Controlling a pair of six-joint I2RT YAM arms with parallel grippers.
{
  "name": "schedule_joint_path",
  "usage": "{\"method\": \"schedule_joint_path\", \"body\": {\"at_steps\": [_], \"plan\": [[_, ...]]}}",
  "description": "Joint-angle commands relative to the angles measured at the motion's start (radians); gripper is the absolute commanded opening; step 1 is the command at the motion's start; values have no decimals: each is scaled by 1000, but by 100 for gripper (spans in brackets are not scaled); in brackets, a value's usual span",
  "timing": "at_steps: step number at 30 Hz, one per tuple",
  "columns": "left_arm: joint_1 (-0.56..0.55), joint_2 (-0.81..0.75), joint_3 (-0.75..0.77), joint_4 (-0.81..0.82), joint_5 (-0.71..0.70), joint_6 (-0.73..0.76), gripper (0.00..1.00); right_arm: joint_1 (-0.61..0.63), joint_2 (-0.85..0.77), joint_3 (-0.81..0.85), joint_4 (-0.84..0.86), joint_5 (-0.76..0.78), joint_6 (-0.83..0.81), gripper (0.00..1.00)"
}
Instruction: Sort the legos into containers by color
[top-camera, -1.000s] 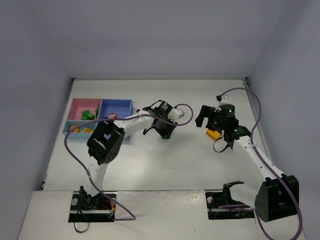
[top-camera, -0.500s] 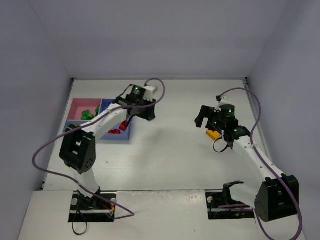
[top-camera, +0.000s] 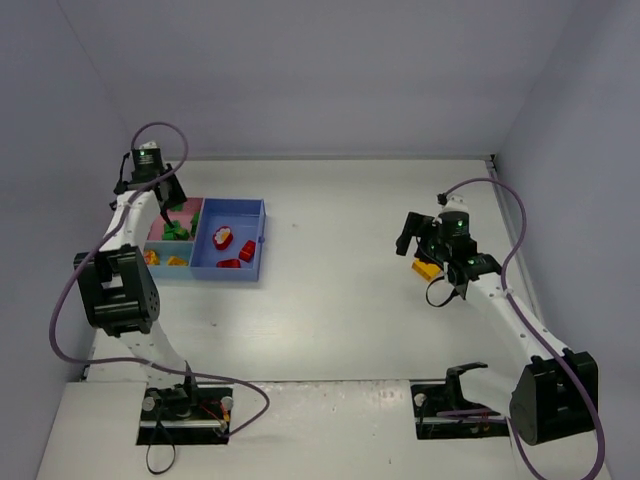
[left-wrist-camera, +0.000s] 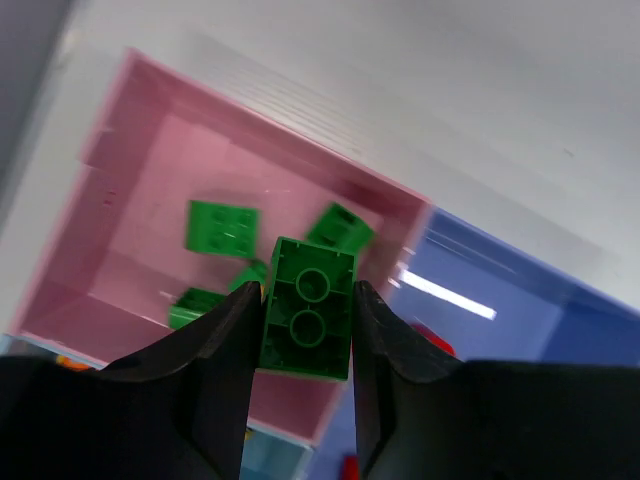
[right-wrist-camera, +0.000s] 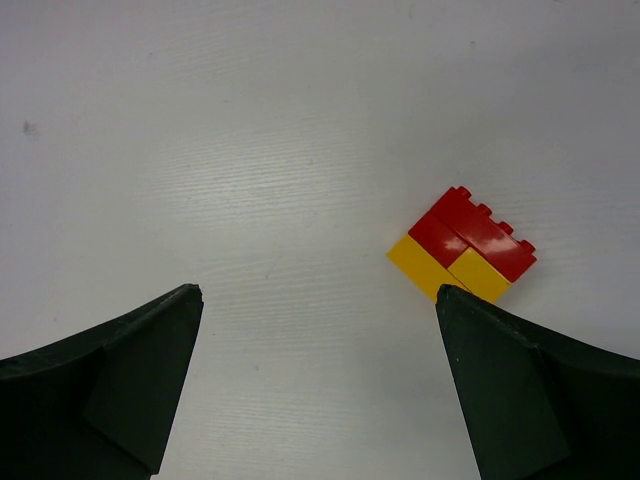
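One green lego (left-wrist-camera: 308, 322), pinched in the left gripper (left-wrist-camera: 307, 296), has swung across the worktop (top-camera: 340, 300) to above the pink container (left-wrist-camera: 140, 170) at ten o'clock (right gripper (right-wrist-camera: 318, 292) gapes wide, empty), so release looks next.

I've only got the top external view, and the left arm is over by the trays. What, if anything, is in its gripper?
Observer: The left gripper is shut on a green plastic brick, hollow underside facing its camera.
Operator: Is it over the right tray?
Observer: It hangs over the pink plastic tray, which holds several loose green bricks.
Operator: And that yellow piece by the right arm?
Observer: A red plastic brick is joined to the yellow plastic brick; both show mostly beyond the tip of the open right gripper's right-hand finger.
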Motion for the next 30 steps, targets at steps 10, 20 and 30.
{"method": "schedule_joint_path", "body": {"at_steps": [10,20,30], "plan": [[69,137,170,-3,-87,-37,38,-46,3,14,-148,270,179,100],[55,62,146,-93,-57,-108,68,-47,157,17,-211,296,349,100],[-156,-134,41,-151,9,-126,69,-47,303,95,-208,350,425,100]]}}
